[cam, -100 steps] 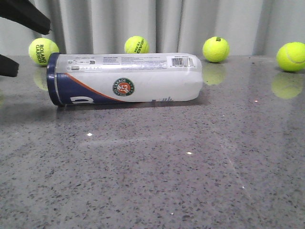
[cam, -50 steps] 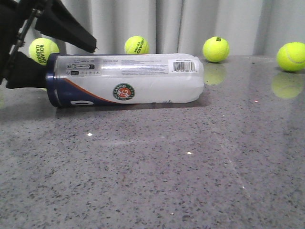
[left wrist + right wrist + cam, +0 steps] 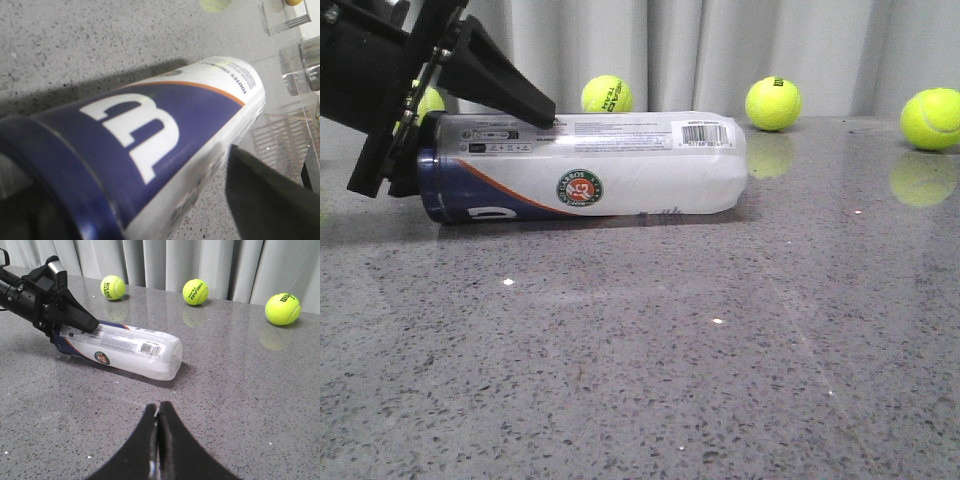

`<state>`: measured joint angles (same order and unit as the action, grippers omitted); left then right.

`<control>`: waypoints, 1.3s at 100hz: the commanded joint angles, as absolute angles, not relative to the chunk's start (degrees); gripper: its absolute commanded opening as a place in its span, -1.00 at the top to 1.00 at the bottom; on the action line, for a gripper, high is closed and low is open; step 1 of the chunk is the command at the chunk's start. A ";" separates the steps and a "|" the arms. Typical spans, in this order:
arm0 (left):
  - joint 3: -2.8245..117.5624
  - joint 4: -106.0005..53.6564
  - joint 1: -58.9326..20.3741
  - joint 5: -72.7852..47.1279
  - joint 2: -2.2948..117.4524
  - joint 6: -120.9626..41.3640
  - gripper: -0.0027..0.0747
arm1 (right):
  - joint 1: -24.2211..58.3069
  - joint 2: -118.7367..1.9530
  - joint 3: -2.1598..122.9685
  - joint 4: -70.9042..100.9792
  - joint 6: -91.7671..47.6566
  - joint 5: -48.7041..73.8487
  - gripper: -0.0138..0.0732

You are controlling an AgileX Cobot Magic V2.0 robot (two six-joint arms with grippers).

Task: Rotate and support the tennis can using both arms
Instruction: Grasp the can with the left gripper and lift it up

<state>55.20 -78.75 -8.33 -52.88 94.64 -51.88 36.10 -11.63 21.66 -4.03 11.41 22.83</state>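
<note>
Your left gripper has pushed further along the tennis can, jaws wide astride its navy end.
Four tennis balls line the frame's top; right gripper is pinched closed, clear of everything.

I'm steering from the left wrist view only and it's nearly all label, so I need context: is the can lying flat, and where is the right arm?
Observer: The tennis can lies on its side on the table; the left gripper straddles its navy end, jaws open.
Operator: And the right arm?
Observer: The right gripper is shut, hanging clear of the can on its near side, touching nothing.
Operator: Anything near the can's far side?
Observer: Yes, tennis balls by the curtain; the nearest sits just behind the can.
</note>
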 commanded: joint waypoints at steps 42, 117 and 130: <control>56.94 -85.91 -8.73 -59.14 92.64 -56.09 0.98 | 35.62 -12.07 23.08 -4.96 11.25 17.94 0.84; 96.34 -53.70 -8.86 -73.44 89.58 -26.11 0.98 | 35.62 -12.07 23.08 -4.96 11.25 17.94 0.84; 103.36 -40.92 -10.29 -73.44 88.90 -19.02 0.98 | 35.62 -12.07 23.08 -4.96 11.25 17.94 0.84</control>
